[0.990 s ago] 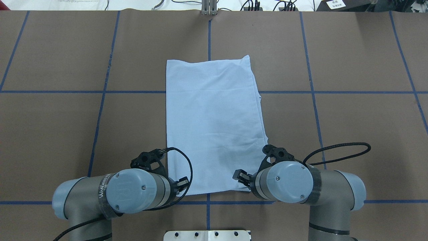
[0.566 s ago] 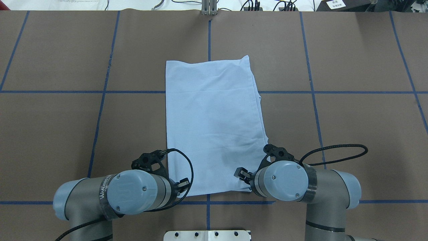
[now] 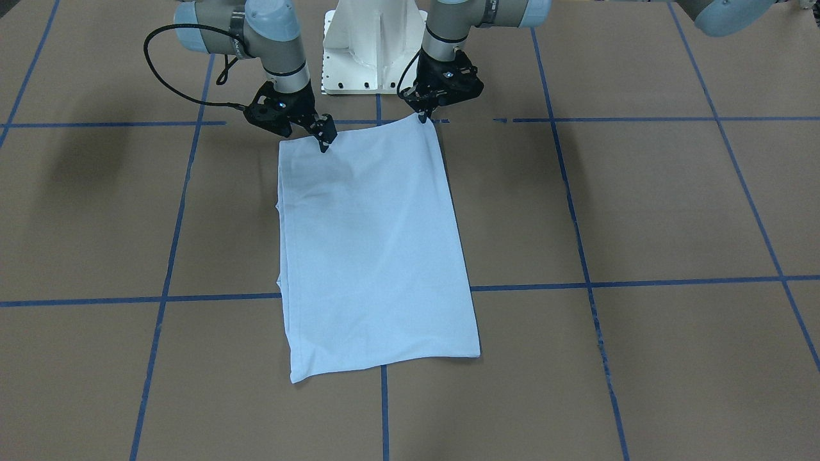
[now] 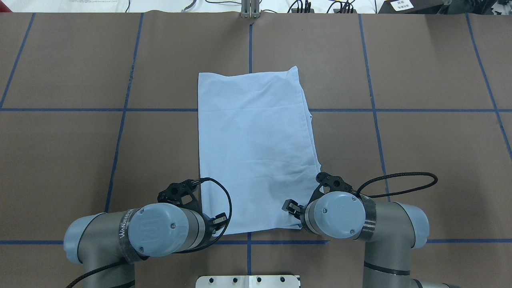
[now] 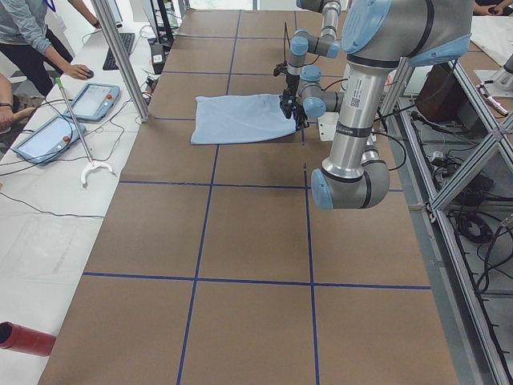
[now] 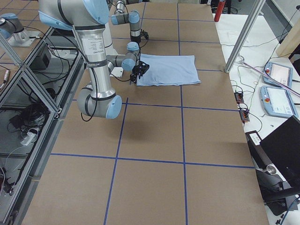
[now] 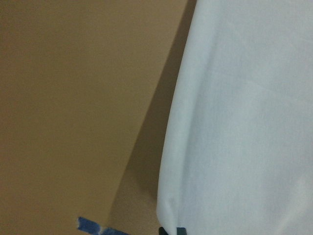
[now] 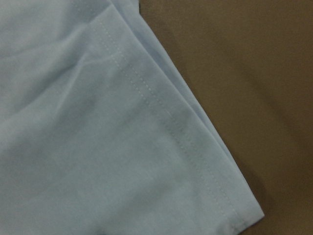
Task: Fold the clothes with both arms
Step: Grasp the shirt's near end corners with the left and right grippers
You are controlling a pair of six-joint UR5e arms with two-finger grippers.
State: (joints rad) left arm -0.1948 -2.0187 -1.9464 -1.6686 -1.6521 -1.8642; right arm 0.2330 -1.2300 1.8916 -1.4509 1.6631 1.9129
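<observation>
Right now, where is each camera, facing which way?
Front-facing: across the table, facing the white pedestal; left gripper, right gripper at a folded light blue thin-fabric T-shirt.
Overhead: behind and above, looking down; left arm, right arm.
Exterior left: table's end; left arm nearest.
Exterior right: opposite end; right arm nearest.
Left wrist: shirt's edge; one fingertip.
Right wrist: shirt's hem; no body.
Wrist views share the shirt.

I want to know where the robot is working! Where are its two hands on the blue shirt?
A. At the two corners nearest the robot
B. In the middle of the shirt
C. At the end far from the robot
A: the left hand and right hand sit at the T-shirt corners beside the white base.
</observation>
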